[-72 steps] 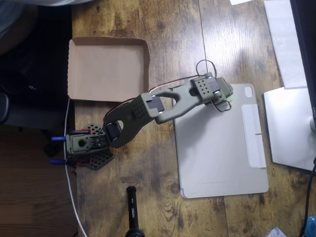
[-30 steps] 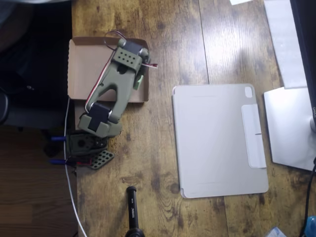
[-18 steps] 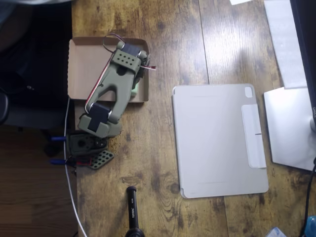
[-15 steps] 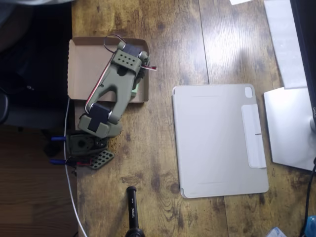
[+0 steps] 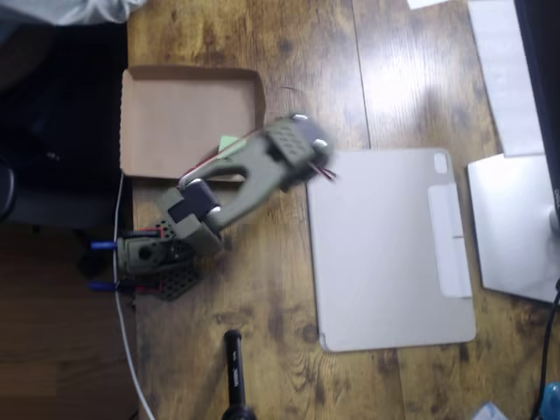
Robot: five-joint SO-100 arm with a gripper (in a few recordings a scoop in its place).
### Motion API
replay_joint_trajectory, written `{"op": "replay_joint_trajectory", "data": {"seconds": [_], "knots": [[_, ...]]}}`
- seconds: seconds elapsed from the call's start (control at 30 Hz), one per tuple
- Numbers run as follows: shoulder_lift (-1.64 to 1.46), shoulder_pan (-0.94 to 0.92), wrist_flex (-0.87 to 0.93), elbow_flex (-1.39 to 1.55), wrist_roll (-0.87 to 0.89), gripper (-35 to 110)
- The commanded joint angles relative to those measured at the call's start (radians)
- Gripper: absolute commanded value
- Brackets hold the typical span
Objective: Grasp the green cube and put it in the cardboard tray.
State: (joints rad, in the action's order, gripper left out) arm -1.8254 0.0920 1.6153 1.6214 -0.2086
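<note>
The cardboard tray (image 5: 175,114) lies at the table's upper left in the overhead view. A small mint-green cube (image 5: 228,141) rests inside it near the lower right corner, half hidden by the olive arm. My gripper (image 5: 300,147) hangs blurred over the bare wood to the right of the tray, between it and the grey tablet cover. It is apart from the cube. Its fingers are hidden under the wrist, so I cannot tell how its jaws stand.
A grey tablet cover (image 5: 394,254) lies flat to the right of the arm. White sheets (image 5: 512,227) sit at the right edge. A black cylinder (image 5: 234,376) stands at the bottom, and the arm's base (image 5: 149,258) is at the left table edge.
The arm has swung right, out of the tray and towards the tablet cover. The cube, earlier carried from the cover to the tray, now lies in the tray on its own.
</note>
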Motion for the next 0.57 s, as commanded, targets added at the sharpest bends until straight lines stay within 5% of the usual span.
{"op": "replay_joint_trajectory", "data": {"seconds": [0.0,0.23,0.53], "knots": [[0.078,-0.176,0.167,-0.155,0.069,17],[0.046,-0.216,0.178,0.037,0.071,10],[-0.052,-0.222,0.179,0.198,0.288,0]]}}
